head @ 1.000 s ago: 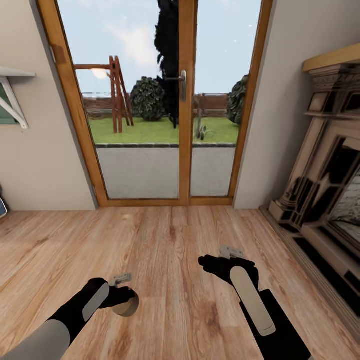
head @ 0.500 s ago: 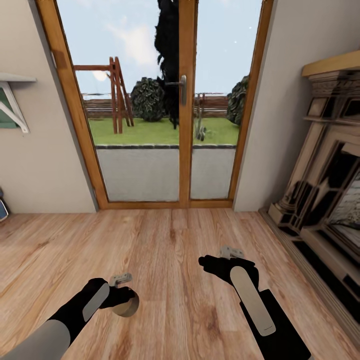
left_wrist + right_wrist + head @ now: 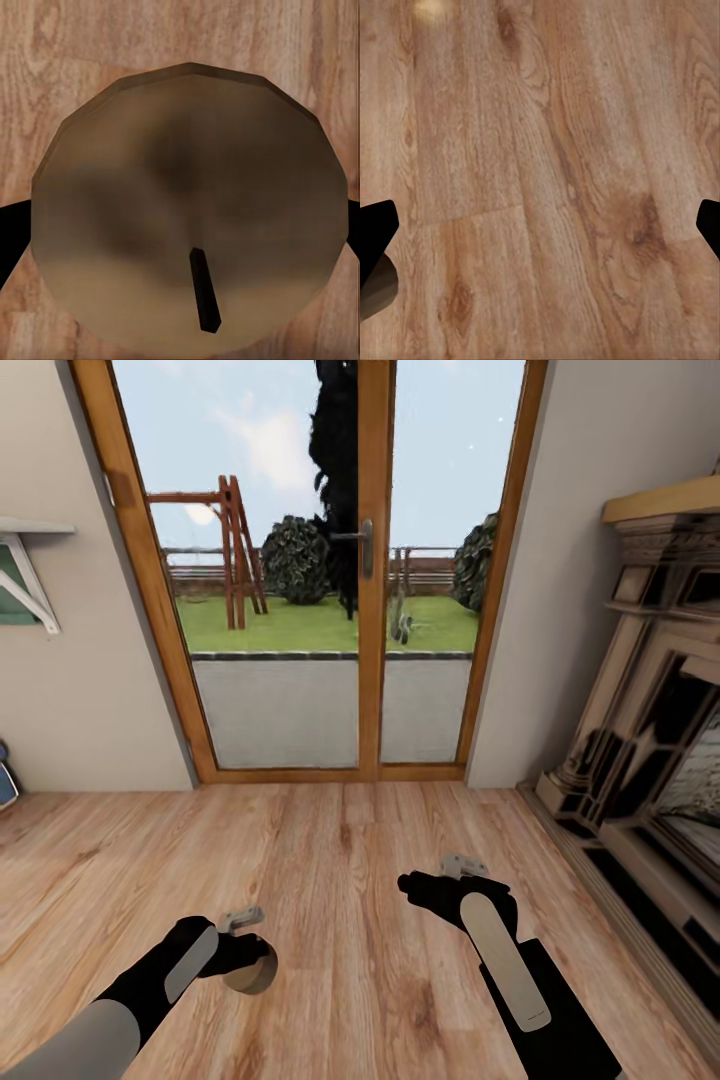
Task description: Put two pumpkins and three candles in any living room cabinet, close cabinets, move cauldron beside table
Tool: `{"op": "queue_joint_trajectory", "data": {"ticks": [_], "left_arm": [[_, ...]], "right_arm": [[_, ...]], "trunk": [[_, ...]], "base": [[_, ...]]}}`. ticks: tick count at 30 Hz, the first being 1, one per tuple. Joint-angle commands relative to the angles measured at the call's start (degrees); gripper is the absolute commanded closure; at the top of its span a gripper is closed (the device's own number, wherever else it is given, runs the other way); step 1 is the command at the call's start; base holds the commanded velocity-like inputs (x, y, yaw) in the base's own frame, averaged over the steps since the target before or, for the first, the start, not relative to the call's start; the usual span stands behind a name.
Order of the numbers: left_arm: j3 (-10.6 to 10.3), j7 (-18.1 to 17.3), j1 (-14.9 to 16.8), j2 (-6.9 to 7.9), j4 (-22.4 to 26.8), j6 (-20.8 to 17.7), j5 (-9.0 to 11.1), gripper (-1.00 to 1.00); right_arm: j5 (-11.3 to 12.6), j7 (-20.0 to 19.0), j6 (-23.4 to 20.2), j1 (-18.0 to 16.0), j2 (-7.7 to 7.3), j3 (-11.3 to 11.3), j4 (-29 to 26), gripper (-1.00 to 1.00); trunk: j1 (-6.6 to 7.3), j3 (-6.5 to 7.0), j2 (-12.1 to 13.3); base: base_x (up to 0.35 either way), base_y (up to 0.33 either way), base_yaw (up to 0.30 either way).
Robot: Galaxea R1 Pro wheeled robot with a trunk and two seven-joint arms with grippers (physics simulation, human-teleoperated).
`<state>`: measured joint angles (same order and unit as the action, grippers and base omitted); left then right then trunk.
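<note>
Setting: a home living room. Evidence: wood-plank floor (image 3: pixel 340 860), glazed wooden double doors (image 3: pixel 320 570) looking onto a garden lawn with a swing frame (image 3: pixel 232 545) and shrubs, ornate fireplace surround (image 3: pixel 650 690) on the right-hand wall.

No readable text, labels, brands, numbers or signs anywhere: none on the glazed door (image 3: pixel 365 560), the fireplace surround (image 3: pixel 650 690), or the candle (image 3: pixel 191 202).

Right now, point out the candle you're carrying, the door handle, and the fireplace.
candle (image 3: pixel 187 210), left wrist view, on its flat round top near the wick.
door handle (image 3: pixel 367 546), head view, on the metal plate.
fireplace (image 3: pixel 650 740), head view, on its carved front surround.
</note>
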<state>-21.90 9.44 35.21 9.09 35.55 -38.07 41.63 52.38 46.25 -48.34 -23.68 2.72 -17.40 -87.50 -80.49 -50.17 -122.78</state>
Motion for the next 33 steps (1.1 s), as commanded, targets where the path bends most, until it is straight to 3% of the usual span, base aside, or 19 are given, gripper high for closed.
{"op": "queue_joint_trajectory", "data": {"ticks": [1, 33], "left_arm": [[-0.4, 0.5, 0.0, 0.07, 0.1, -0.1, 0.5, 1.00], [-0.4, 0.5, 0.0, 0.05, 0.0, -0.1, 0.4, 1.00]], "right_arm": [[0.5, 0.6, -0.1, -0.1, 0.01, 0.0, -0.1, -1.00], [0.5, 0.6, 0.2, -0.1, 0.01, 0.1, 0.4, -1.00]], "trunk": [[0.23, 0.13, 0.4], [7.26, 5.87, 13.2]], "base": [[0.000, 0.000, 0.000], [0.000, 0.000, 0.000]]}}
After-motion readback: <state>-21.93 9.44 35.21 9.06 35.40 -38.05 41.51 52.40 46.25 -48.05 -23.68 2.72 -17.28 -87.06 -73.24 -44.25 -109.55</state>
